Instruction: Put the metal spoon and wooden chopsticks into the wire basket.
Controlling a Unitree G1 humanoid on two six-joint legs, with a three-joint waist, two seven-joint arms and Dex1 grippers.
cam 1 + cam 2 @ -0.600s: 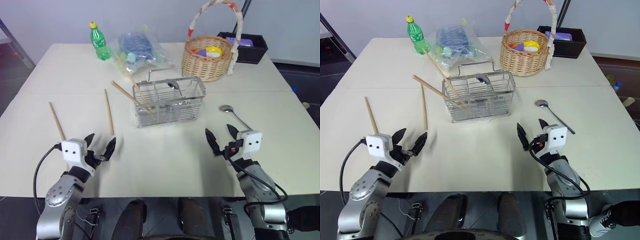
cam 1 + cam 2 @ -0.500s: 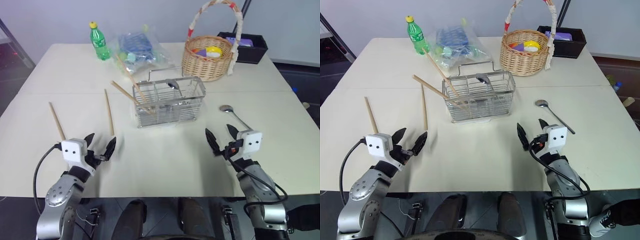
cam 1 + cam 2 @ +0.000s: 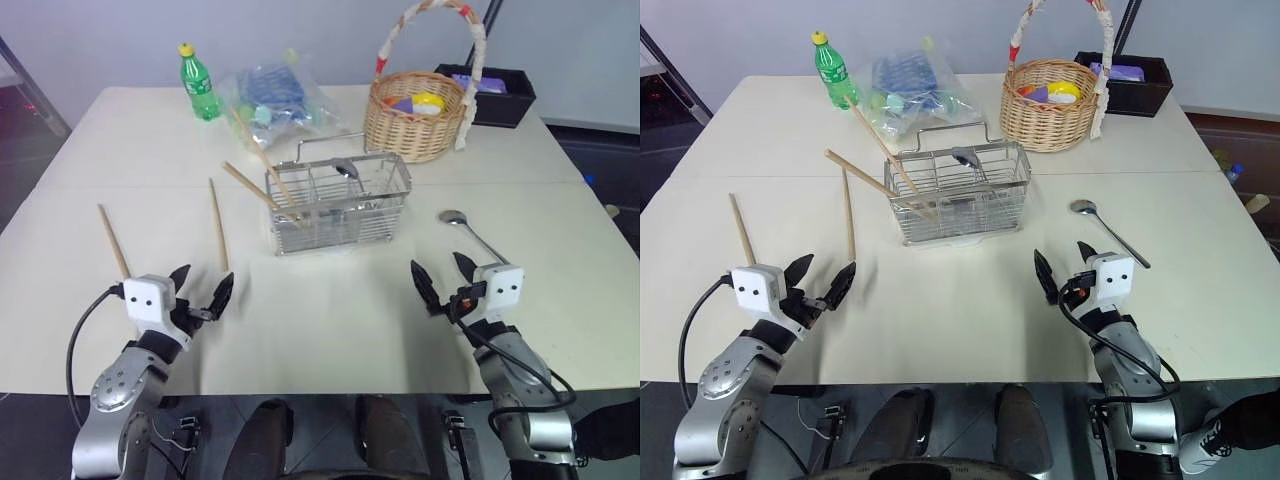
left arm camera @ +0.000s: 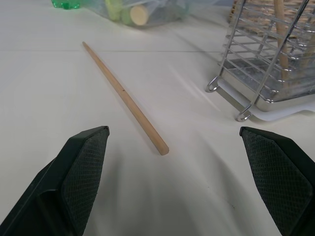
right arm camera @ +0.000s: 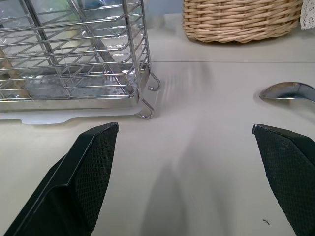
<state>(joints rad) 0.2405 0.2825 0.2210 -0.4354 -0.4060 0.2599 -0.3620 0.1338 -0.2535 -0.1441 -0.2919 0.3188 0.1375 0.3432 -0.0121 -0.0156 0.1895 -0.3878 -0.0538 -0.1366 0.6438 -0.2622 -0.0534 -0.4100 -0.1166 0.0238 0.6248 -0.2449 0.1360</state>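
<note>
- Your wire basket point(image 3: 338, 203) stands upright near the middle of the table point(image 3: 330, 320). Two wooden chopsticks point(image 3: 262, 160) already lean out of its left end, and a spoon bowl point(image 3: 346, 169) shows above its rim.
- Two more chopsticks lie flat on the table to the basket's left: one point(image 3: 218, 224) near the basket, the other point(image 3: 113, 241) further out towards the left edge. Both are apart from the basket and from each other.
- The metal spoon point(image 3: 470, 233) you still need lies flat to the basket's right, its bowl towards the far side and its handle running back towards the right gripper.
- Your left gripper point(image 3: 200, 297) hovers over the near edge with its jaws wide apart and empty, just short of the nearer loose chopstick's end.
- Your right gripper point(image 3: 443, 278) hangs level with its jaws spread wide and empty, close to the spoon's handle.
- Beyond the wire basket you see a wicker basket point(image 3: 418, 112), a clear bag point(image 3: 270, 95), a green bottle point(image 3: 198, 82) and a black tray point(image 3: 490, 93).
</note>
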